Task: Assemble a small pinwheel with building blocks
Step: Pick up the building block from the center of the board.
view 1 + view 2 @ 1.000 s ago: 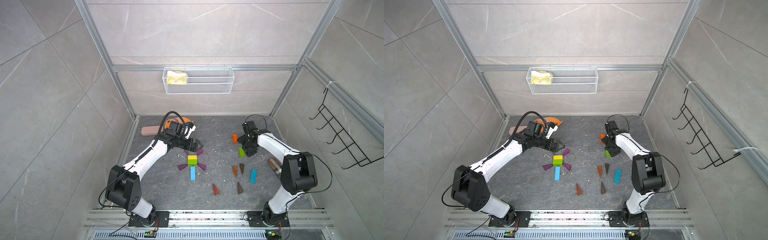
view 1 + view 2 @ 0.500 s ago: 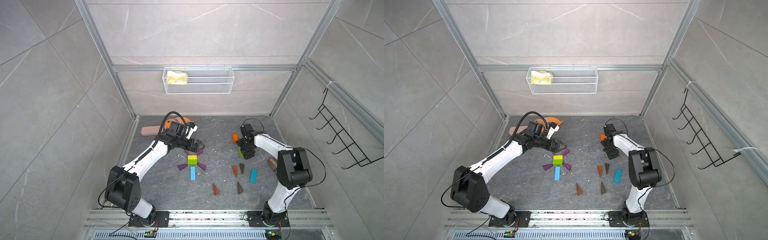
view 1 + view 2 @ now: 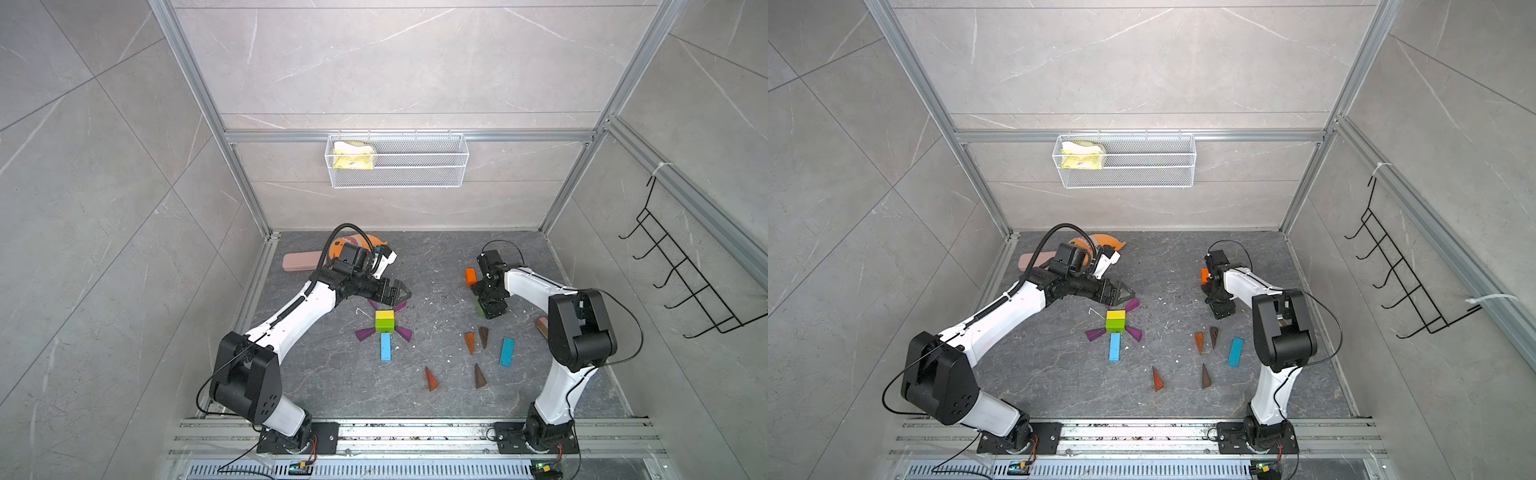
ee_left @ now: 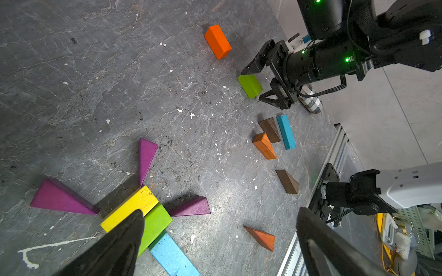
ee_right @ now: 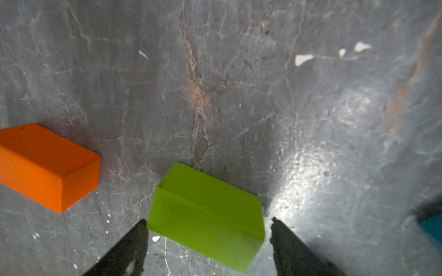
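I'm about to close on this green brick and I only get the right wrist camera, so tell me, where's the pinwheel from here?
Observer: The pinwheel lies on the floor toward the left arm, well apart from your green brick.
Operator: Is the left gripper in my way?
Observer: No. It hangs open above the pinwheel's far edge.
Operator: What's loose besides the orange brick?
Observer: Two orange wedges and two brown wedges lie nearer the base rail than your brick, beside a light-blue bar.
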